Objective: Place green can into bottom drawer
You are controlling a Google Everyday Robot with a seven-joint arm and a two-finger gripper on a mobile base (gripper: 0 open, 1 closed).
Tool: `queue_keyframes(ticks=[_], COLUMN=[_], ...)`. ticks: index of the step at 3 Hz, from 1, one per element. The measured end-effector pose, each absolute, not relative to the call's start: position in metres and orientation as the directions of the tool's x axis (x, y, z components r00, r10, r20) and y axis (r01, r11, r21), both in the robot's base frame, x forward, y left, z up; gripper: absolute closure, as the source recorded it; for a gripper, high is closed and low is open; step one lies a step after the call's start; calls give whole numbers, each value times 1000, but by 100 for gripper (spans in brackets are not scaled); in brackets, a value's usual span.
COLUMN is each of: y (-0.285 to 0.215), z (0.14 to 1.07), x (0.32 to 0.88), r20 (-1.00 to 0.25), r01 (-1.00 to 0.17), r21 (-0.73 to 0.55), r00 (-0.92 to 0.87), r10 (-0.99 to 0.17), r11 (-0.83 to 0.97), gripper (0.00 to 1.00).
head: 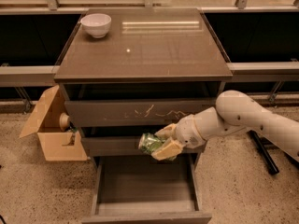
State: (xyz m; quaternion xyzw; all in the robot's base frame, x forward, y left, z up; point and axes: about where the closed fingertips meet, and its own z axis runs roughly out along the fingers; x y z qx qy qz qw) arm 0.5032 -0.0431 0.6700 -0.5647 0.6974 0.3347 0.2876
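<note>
Grey-brown cabinet in the middle of the camera view, seen from the front and somewhat from above. On its glossy tabletop, near the far left corner, a white bowl, standing upright. Below the tabletop three drawers: the top drawer, with white scratches on its front and a dark gap above it; the middle drawer, narrower; the bottom drawer, pulled far out toward the camera, with a plain flat front and a grey inner floor. From the right edge a white arm, reaching to the left across the cabinet front. At its end the gripper, in front of the middle drawer, a little right of its centre, and above the open bottom drawer. Beige fingers pinching the green can between them, one above and one below. Green can tilted, nearly lying, its left end out past the fingers, held in the air, well apart from the drawer floor underneath and not yet inside the bottom drawer. Left of the cabinet, on the speckled floor, an open cardboard box with a flap raised, just beside the cabinet side. At its upper right edge something pale and roundish, not possible to tell what. Behind the cabinet a pale rail across the view, with dark space above and under it.
</note>
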Motion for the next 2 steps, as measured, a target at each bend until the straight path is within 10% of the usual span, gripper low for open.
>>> queue_keyframes(ticks=[2], y=[-42], z=[655], x=[500], r20=[-756], r01=[-979], r21=[149], r00=[-202], r10=[-622], r11=[136], gripper=[100])
